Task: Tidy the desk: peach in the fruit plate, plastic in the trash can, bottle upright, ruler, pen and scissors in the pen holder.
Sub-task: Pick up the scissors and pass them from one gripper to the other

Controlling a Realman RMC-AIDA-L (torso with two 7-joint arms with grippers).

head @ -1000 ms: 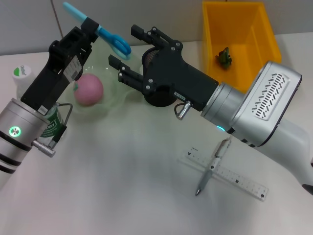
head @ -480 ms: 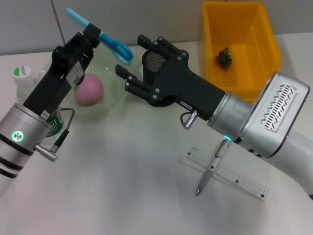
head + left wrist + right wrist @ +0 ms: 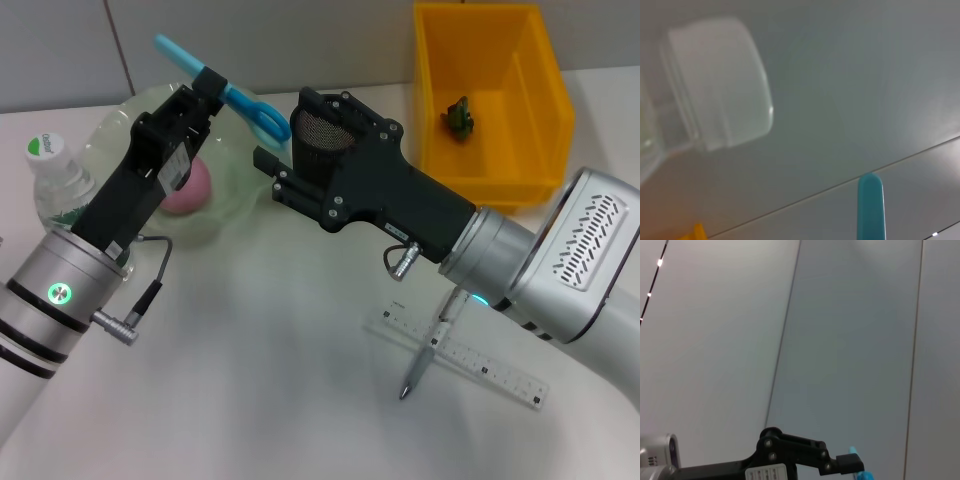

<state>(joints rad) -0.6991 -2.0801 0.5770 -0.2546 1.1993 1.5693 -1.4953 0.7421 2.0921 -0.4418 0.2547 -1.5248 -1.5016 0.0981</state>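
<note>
My left gripper [image 3: 207, 90] is shut on the blue scissors [image 3: 232, 93] and holds them in the air, with the handle loops toward the black mesh pen holder [image 3: 318, 125]. One scissor tip [image 3: 870, 206] shows in the left wrist view. My right gripper [image 3: 283, 128] is open, its fingers [image 3: 264, 158] in front of the pen holder and close to the scissors' handle. The pink peach [image 3: 188, 187] lies in the clear fruit plate [image 3: 238, 195]. The bottle [image 3: 52, 178] stands upright at the left. The pen [image 3: 434, 342] lies across the clear ruler [image 3: 480, 364].
The yellow trash can [image 3: 540, 95] stands at the back right with a green scrap of plastic [image 3: 459, 115] inside. My right arm [image 3: 540, 250] reaches across the table's middle, above the pen and ruler. The right wrist view shows a wall and my left gripper [image 3: 847, 463].
My left gripper has carried the scissors to the right, toward the pen holder. My right gripper has pulled back to the right and lower, its fingers now in front of the holder.
</note>
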